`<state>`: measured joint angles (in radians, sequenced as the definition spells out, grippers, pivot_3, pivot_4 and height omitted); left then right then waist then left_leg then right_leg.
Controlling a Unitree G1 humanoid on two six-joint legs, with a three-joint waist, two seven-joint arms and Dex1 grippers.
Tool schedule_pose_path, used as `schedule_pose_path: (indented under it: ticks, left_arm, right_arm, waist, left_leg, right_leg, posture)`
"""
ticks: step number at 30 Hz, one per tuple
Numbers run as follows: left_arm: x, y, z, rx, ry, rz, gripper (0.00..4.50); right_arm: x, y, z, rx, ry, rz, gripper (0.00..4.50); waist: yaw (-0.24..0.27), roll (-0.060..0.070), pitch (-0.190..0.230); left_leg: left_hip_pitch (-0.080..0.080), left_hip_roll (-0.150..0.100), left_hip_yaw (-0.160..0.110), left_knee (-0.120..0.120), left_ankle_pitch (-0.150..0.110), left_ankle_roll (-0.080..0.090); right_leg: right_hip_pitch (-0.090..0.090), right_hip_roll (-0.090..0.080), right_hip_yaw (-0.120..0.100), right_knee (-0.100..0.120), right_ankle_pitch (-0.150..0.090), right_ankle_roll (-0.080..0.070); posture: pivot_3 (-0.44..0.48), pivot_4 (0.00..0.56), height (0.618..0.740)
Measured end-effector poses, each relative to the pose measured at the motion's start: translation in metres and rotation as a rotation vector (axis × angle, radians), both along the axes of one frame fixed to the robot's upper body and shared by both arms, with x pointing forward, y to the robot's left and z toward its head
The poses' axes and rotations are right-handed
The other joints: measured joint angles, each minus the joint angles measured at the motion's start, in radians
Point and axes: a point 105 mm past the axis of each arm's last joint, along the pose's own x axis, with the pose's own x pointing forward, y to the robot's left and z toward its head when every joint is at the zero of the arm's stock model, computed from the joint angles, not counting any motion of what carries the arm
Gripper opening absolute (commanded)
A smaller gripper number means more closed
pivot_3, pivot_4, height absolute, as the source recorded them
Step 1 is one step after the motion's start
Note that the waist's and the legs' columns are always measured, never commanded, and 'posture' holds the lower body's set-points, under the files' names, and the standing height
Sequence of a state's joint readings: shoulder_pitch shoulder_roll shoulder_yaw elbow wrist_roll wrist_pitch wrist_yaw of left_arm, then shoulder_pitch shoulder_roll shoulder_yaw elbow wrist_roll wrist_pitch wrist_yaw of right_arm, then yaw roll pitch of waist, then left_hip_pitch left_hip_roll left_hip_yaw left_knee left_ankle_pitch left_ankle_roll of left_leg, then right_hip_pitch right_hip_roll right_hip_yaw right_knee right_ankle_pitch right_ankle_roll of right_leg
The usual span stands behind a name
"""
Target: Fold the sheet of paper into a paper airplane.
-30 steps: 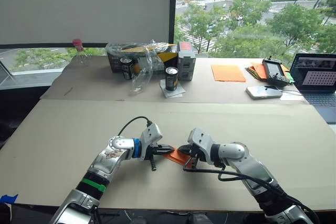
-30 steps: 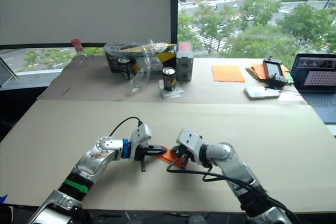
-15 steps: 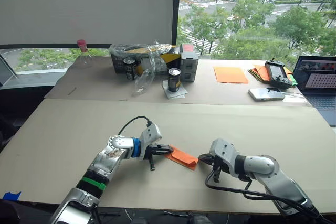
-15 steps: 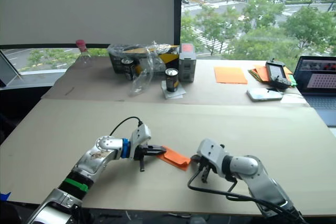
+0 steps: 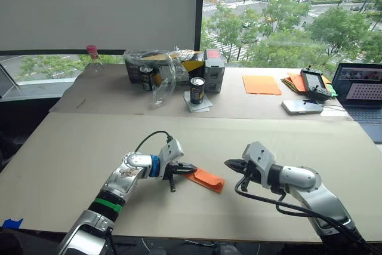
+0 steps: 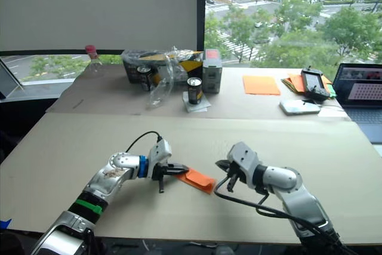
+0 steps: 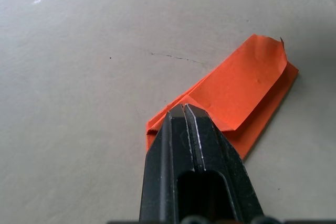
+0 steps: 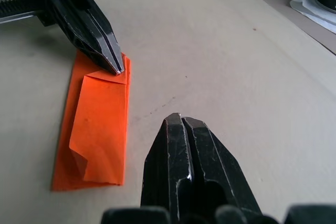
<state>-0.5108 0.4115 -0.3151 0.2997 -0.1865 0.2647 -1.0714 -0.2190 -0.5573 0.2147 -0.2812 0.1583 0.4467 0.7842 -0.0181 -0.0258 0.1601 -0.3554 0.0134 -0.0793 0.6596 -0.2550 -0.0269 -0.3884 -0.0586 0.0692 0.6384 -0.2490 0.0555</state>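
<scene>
A broad tan desk (image 5: 71, 147) carries everything, with a second tan surface behind it along the window. On the far right a laptop (image 5: 358, 91) stands open. Far centre-left sits a cardboard box wrapped in clear plastic (image 5: 158, 64), with a grey carton (image 5: 213, 70) at its right end. A smooth orange sheet (image 5: 261, 84) lies flat to the right of that, and beyond it a stack of orange and green sheets (image 5: 293, 82) with a black handheld controller (image 5: 314, 82) on top. A white phone (image 5: 302, 106) rests just near of the stack. One dark can (image 5: 197, 90) stands on a white paper in front of the carton, another dark can (image 5: 146, 77) against the box, and a clear bottle with a pink cap (image 5: 92, 59) at the far left.

Near centre, the sheet of paper (image 5: 205, 178) lies flat on the desk as a small layered orange wedge, its loose upper flap curled at the right end. The left end effector (image 5: 190, 168) has its two black fingers pressed together, their tips on the wedge's left end. The right end effector (image 5: 231, 163) is likewise fully closed, empty, and sits just right of the paper, apart from it.
</scene>
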Motion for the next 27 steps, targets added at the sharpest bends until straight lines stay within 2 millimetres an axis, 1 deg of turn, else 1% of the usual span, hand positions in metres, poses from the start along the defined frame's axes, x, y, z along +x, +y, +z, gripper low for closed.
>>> schedule_pose_path:
  ticks: [2,4,6,9,12,14,18,20,23,24,25,27]
  left_arm:
    - [0.0,-0.001,0.0,0.0,0.0,-0.003,0.0]
    - [0.0,-0.001,0.0,0.0,-0.001,-0.004,0.0]
    - [0.0,-0.001,0.0,0.001,-0.001,-0.003,0.0]
    - [0.0,-0.001,0.0,0.002,-0.001,-0.003,0.0]
    - [0.0,-0.001,0.0,0.003,-0.001,-0.003,0.0]
    - [0.0,-0.001,-0.001,0.003,0.0,-0.003,0.0]
    - [-0.001,-0.001,-0.001,0.003,0.001,-0.005,0.0]
    - [-0.001,0.0,-0.001,0.002,0.005,-0.005,0.0]
    - [0.0,0.001,0.0,-0.002,0.004,-0.004,0.0]
    - [-0.001,0.002,0.002,-0.009,0.006,-0.007,0.0]
    - [-0.002,0.004,0.004,-0.011,0.012,-0.006,0.0]
    - [-0.011,0.01,0.008,-0.021,0.053,-0.015,0.0]
  right_arm:
    - [-0.003,0.008,-0.013,-0.01,0.046,0.019,0.02]
    - [-0.006,0.009,-0.023,-0.024,0.077,0.021,0.02]
    - [-0.007,0.007,-0.023,-0.028,0.077,0.018,0.02]
    - [-0.015,-0.001,-0.026,-0.027,0.087,-0.001,0.02]
    - [-0.022,-0.02,-0.027,-0.002,0.124,-0.054,0.02]
    - [-0.025,-0.036,-0.028,0.01,0.163,-0.098,0.02]
    - [-0.033,-0.06,-0.026,-0.002,0.191,-0.128,0.02]
    - [-0.033,-0.065,-0.023,0.009,0.195,-0.129,0.02]
    - [-0.029,-0.061,-0.011,0.06,0.181,-0.108,0.02]
    - [-0.024,-0.054,0.005,0.096,0.142,-0.083,0.02]
    - [-0.021,-0.051,0.013,0.104,0.118,-0.067,0.02]
    - [-0.02,-0.037,0.034,0.103,0.054,0.011,0.02]
  waist:
    - [0.002,0.0,0.0]
    - [0.002,0.0,0.0]
    - [0.002,0.0,0.0]
    - [0.003,0.0,0.0]
    - [0.003,0.0,0.0]
    - [0.002,0.0,0.0]
    - [0.002,0.0,0.0]
    - [0.001,0.0,0.0]
    - [-0.001,0.0,0.001]
    - [-0.004,0.001,0.001]
    - [-0.005,0.001,0.002]
    - [-0.015,0.002,0.004]
  left_leg:
    - [0.0,0.0,0.0,0.0,0.0,0.0]
    - [-0.001,0.0,0.0,0.0,0.0,0.0]
    - [-0.001,0.0,0.0,0.0,0.0,0.0]
    - [0.0,0.0,0.0,0.0,0.0,0.0]
    - [0.0,0.0,0.0,0.0,0.0,0.0]
    - [0.0,0.0,0.0,0.0,0.0,0.0]
    - [0.0,0.0,0.0,0.0,0.0,0.0]
    - [-0.001,0.0,0.0,0.0,0.0,0.0]
    - [-0.001,0.0,0.0,0.0,0.0,0.0]
    - [-0.001,0.0,0.0,0.0,0.0,0.0]
    - [-0.002,0.0,0.0,0.0,0.0,0.0]
    - [-0.005,0.001,-0.001,-0.001,0.0,0.0]
  right_leg:
    - [0.0,0.0,0.0,0.0,0.0,0.0]
    - [0.0,-0.001,0.0,-0.001,0.0,0.0]
    - [0.0,0.0,0.0,-0.001,0.0,0.0]
    - [0.0,0.0,0.0,-0.001,0.0,0.0]
    - [0.001,-0.001,0.0,-0.002,0.0,0.0]
    - [0.001,0.0,0.0,-0.002,0.0,0.0]
    - [0.001,0.0,0.0,-0.003,0.0,0.0]
    - [0.001,0.0,0.0,-0.004,0.0,0.0]
    - [0.001,0.0,0.0,-0.004,0.0,0.001]
    - [0.0,0.0,0.0,-0.004,0.0,0.001]
    - [0.0,0.0,0.0,-0.004,0.0,0.001]
    - [-0.003,0.001,0.0,-0.005,0.0,0.001]
  posture:
    - [0.0,0.15,0.732]
    - [0.0,0.15,0.732]
    - [0.0,0.15,0.732]
    - [0.0,0.15,0.732]
    - [0.0,0.15,0.732]
    - [0.0,0.15,0.732]
    - [0.0,0.15,0.732]
    - [0.0,0.15,0.732]
    - [0.0,0.15,0.732]
    - [0.0,0.15,0.732]
    - [0.0,0.15,0.732]
    - [0.0,0.15,0.732]
